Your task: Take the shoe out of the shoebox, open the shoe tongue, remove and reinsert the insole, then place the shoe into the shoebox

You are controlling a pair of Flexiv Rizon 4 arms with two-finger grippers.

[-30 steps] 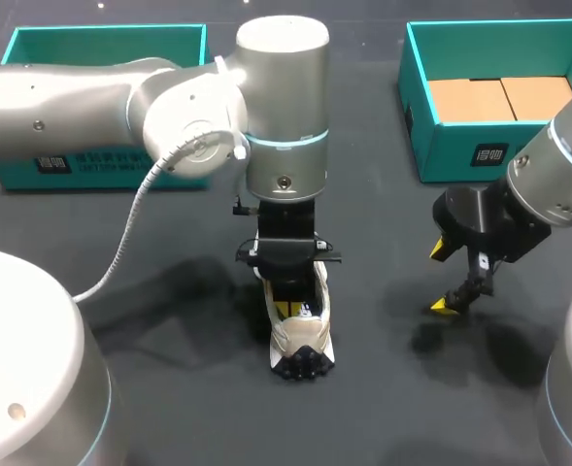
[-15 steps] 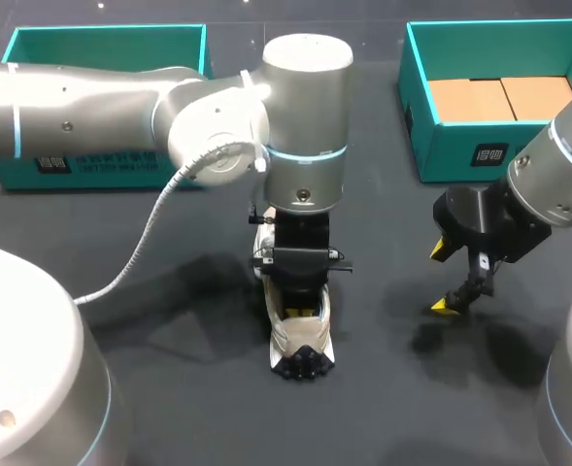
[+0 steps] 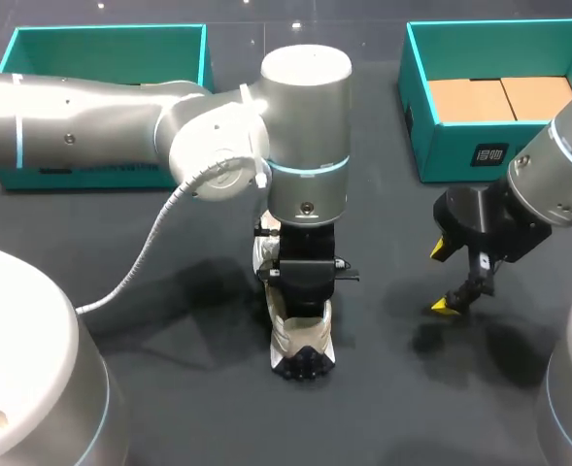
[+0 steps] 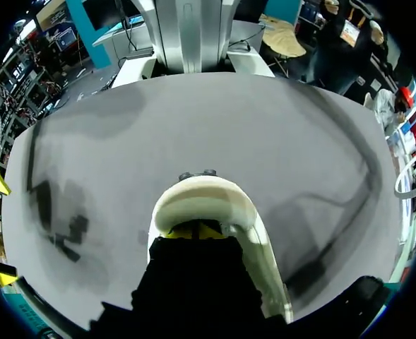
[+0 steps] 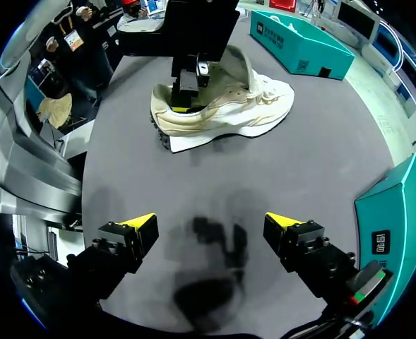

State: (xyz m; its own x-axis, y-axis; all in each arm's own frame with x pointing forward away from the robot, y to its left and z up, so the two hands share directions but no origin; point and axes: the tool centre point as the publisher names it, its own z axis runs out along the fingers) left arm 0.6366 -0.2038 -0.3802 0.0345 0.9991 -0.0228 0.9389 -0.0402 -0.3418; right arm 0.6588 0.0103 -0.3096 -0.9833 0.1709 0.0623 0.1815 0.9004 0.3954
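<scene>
The shoe [image 3: 303, 340] stands on its sole in the middle of the dark table [image 3: 198, 408], out of both boxes. From above I see its cream heel end and the dark tread curling up at the end nearest me. The rest is hidden under my left arm [image 3: 305, 126], which comes in from the left and stands upright right over it. My right gripper [image 3: 443, 279] hangs above bare table, well apart from the shoe on its right side, with its two yellow tips spread wide and nothing between them. The left teal box [image 3: 106, 39] sits at the far left, partly behind my left arm. The right teal box [image 3: 431, 146] sits at the far right, with brown cardboard [image 3: 499, 97] lying in it

In the left wrist view my left gripper [image 4: 197, 229] is sunk into the mouth of the shoe. The cream padded collar curves around just ahead of it and a bit of dark tread shows beyond. This gripper is closed, but I cannot tell whether it has hold of anything inside

In the right wrist view the shoe is seen side-on, ahead of my right gripper and apart from it. The laces are at the end toward the left teal box, and my left gripper reaches down into the opening near the heel. The right gripper's jaws stand wide, empty, over their own shadow on the table. The right teal box is close beside one of them
</scene>
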